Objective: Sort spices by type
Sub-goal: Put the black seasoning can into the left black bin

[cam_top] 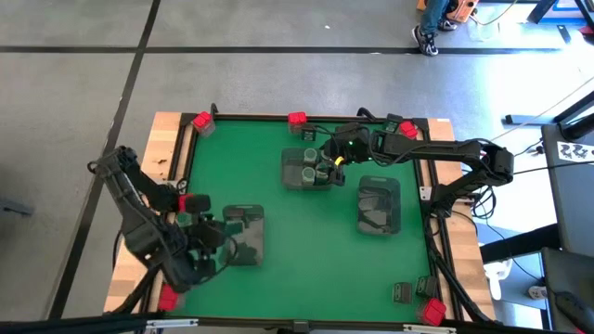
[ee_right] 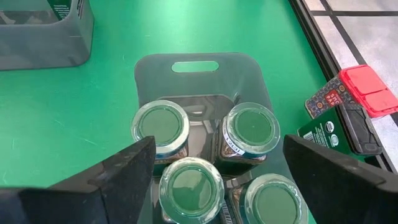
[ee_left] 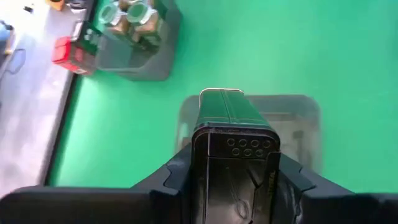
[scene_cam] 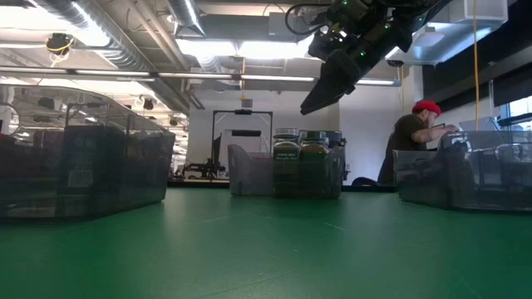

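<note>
My left claw (ee_left: 233, 186) is closed on a dark tin (ee_left: 231, 146), held above a grey tray (cam_top: 243, 232) near the left edge of the bench (cam_top: 306, 269). The tin's top face shows a cluster of small round holes; no lettering on it can be read. My own fingers cover the tin's lower sides, and the tin hides most of that tray's inside.

My right claw (ee_right: 214, 177) stands wide open and holds nothing. It hangs over a second tray (ee_right: 193, 78) near the far edge of the bench. Four round jars (ee_right: 160, 127) with green lids stand upright in that tray; the two nearest me are cut off by the picture edge. Lettering runs round one lid rim, too small to read.

Beside this tray, at the bench's edge, lie a red box (ee_right: 367, 90) and a dark packet with a patterned label, the red one partly cut off; their print is illegible. A third tray (cam_top: 379, 206) sits toward the right edge, contents unclear. Two small dark tins (cam_top: 413, 289) lie near the front right corner.
</note>
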Controlling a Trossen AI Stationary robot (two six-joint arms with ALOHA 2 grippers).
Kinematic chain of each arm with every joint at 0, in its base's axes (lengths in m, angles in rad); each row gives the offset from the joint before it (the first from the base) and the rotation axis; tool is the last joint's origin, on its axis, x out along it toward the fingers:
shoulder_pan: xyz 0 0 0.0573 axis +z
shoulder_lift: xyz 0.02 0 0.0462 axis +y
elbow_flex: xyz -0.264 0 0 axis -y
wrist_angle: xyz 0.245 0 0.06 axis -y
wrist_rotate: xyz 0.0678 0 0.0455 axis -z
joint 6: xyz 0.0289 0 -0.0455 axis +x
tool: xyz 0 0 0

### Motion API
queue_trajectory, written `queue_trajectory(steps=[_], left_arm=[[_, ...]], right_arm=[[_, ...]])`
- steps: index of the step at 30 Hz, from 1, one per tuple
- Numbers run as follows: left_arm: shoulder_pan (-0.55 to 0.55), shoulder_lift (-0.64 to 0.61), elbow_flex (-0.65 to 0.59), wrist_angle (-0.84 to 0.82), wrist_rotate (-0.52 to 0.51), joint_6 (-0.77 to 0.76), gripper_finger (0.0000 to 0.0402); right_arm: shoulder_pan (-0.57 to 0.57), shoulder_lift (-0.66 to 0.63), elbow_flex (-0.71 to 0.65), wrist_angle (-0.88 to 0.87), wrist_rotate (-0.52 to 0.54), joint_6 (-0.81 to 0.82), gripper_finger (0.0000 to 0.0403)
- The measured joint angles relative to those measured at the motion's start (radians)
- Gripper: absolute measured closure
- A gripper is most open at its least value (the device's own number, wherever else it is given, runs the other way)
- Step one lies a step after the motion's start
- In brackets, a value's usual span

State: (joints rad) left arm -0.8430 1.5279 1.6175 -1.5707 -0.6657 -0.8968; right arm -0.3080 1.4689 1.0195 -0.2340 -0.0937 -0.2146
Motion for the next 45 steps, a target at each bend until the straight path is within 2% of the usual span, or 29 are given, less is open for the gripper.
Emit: queue_trajectory(steps=[7,13,17,20,25,33,45], left_arm=[[0.071,-0.105,-0.188,0.05,0.013,-0.023,0.0277],[0.122,-0.184,-0.373,0.274,0.112,0.06,0.0277],[0.15,-0.19,-0.475,0.422,0.206,0.136,0.0277],[0.178,-0.183,-0.535,0.49,0.218,0.145,0.0277],[0.24,-0.173,-0.608,0.531,0.281,0.145,0.0277],[0.273,-0.172,-0.705,0.669,0.308,0.216,0.0277],[0.287,-0.171,-0.788,0.685,0.362,0.211,0.0269]], right_arm=[[0.0,0.0,0.0,0.0,0.0,0.0,0.0052],[0.0,0.0,0.0,0.001,-0.001,0.0,0.0052],[0.0,0.006,0.0,0.006,-0.001,0.0,0.0052],[0.0,0.014,0.0,0.013,-0.001,0.0,0.0052],[0.0,0.038,0.0,0.035,-0.003,0.0,0.0052],[0.0,0.061,0.001,0.031,0.005,0.0,0.0052],[0.0,0.061,0.0,0.035,0.007,0.0,0.0052]])
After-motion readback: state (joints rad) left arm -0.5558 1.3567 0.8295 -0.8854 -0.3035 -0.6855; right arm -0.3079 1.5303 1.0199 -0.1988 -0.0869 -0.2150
